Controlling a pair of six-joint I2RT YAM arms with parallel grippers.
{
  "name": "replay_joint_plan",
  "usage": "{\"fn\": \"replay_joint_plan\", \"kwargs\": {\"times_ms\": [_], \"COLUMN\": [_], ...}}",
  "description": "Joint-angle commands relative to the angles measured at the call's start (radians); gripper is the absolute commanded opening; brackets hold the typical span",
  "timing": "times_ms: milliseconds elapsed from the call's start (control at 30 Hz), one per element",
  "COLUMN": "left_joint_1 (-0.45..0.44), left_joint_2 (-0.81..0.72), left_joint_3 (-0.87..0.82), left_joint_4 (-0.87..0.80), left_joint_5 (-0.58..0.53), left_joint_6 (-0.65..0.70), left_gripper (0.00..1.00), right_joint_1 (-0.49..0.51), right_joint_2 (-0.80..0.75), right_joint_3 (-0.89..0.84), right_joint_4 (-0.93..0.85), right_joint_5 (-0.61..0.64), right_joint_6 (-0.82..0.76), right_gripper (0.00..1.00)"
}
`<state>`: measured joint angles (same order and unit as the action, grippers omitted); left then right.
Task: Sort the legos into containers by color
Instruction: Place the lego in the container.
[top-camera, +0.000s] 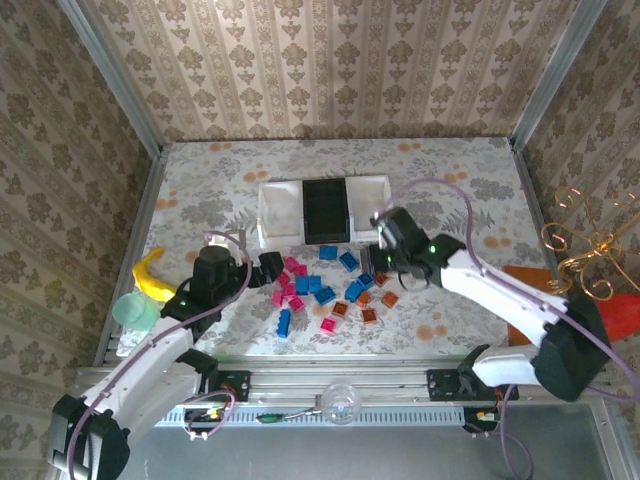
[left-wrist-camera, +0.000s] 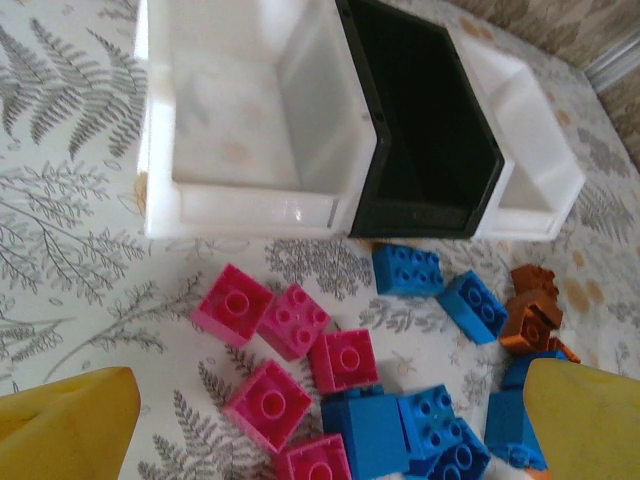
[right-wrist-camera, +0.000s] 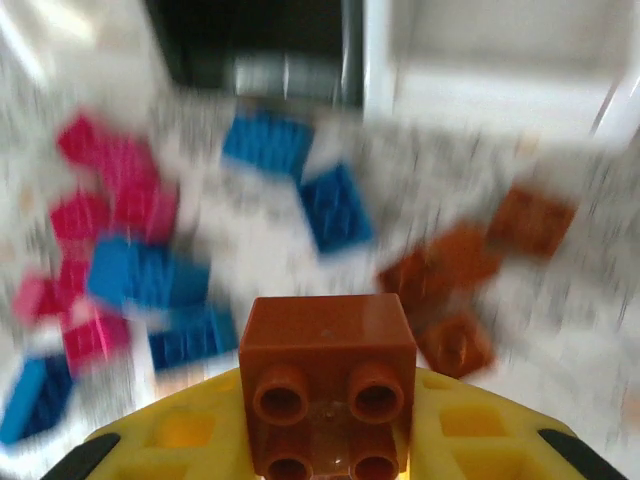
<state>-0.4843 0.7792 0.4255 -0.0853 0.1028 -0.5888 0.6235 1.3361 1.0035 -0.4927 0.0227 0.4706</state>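
Observation:
The legos (top-camera: 322, 290) lie scattered in front of the containers (top-camera: 325, 208): a white tray (left-wrist-camera: 240, 110), a black tray (left-wrist-camera: 425, 120) and a second white tray (left-wrist-camera: 525, 140) in a row. My left gripper (top-camera: 268, 268) hangs open at the left of the pile. Its yellow fingertips (left-wrist-camera: 62, 420) straddle pink bricks (left-wrist-camera: 268, 402) and blue bricks (left-wrist-camera: 375, 430) on the table. My right gripper (top-camera: 378, 258) is at the pile's right end, just in front of the trays. In the right wrist view the right gripper (right-wrist-camera: 328, 435) is shut on an orange-brown brick (right-wrist-camera: 328, 350), studs facing the camera, above blurred bricks.
A yellow banana toy (top-camera: 150, 272) and a pale green cup (top-camera: 135, 312) sit at the table's left edge. An orange object (top-camera: 620, 315) and a gold wire ornament (top-camera: 590, 250) stand beyond the right edge. Patterned walls close the table in.

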Motion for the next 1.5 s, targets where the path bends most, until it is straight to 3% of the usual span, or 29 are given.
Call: {"fn": "replay_joint_plan", "kwargs": {"times_ms": [0, 200, 367, 433, 533, 600, 767, 1033, 1100, 1300, 1467], "left_joint_1": [-0.017, -0.05, -0.068, -0.084, -0.126, -0.165, -0.27, -0.503, -0.544, -0.576, -0.578], "left_joint_2": [-0.008, -0.049, -0.095, -0.097, -0.088, -0.078, -0.046, 0.067, 0.139, 0.32, 0.392], "left_joint_3": [0.055, 0.058, 0.025, 0.016, 0.003, -0.003, -0.004, 0.002, 0.027, 0.08, 0.09], "left_joint_4": [-0.096, -0.224, -0.284, -0.305, -0.334, -0.351, -0.402, -0.405, -0.424, -0.426, -0.357], "left_joint_5": [-0.044, -0.116, -0.108, -0.098, -0.091, -0.094, -0.12, -0.201, -0.25, -0.321, -0.309], "left_joint_6": [0.025, 0.018, -0.009, -0.017, -0.036, -0.052, -0.1, -0.151, -0.151, -0.141, -0.117], "left_gripper": [1.0, 0.98, 0.97, 0.97, 0.96, 0.92, 0.79, 0.8, 0.74, 0.62, 0.53], "right_joint_1": [-0.071, -0.168, -0.209, -0.212, -0.211, -0.211, -0.198, -0.157, -0.157, -0.154, -0.15], "right_joint_2": [0.185, 0.524, 0.669, 0.705, 0.728, 0.708, 0.585, 0.349, 0.3, 0.188, 0.124], "right_joint_3": [0.147, 0.45, 0.564, 0.61, 0.657, 0.651, 0.524, 0.195, 0.129, 0.038, -0.001], "right_joint_4": [0.088, 0.032, 0.019, 0.008, -0.012, -0.006, 0.049, 0.171, 0.194, 0.206, 0.2], "right_joint_5": [0.055, 0.125, 0.125, 0.12, 0.112, 0.108, 0.102, 0.088, 0.077, 0.06, 0.066], "right_joint_6": [-0.021, -0.006, 0.035, 0.034, 0.031, 0.028, 0.033, 0.086, 0.102, 0.114, 0.112], "right_gripper": [0.31, 0.31, 0.34, 0.42, 0.63, 0.69, 0.71, 0.72, 0.72, 0.72, 0.72]}}
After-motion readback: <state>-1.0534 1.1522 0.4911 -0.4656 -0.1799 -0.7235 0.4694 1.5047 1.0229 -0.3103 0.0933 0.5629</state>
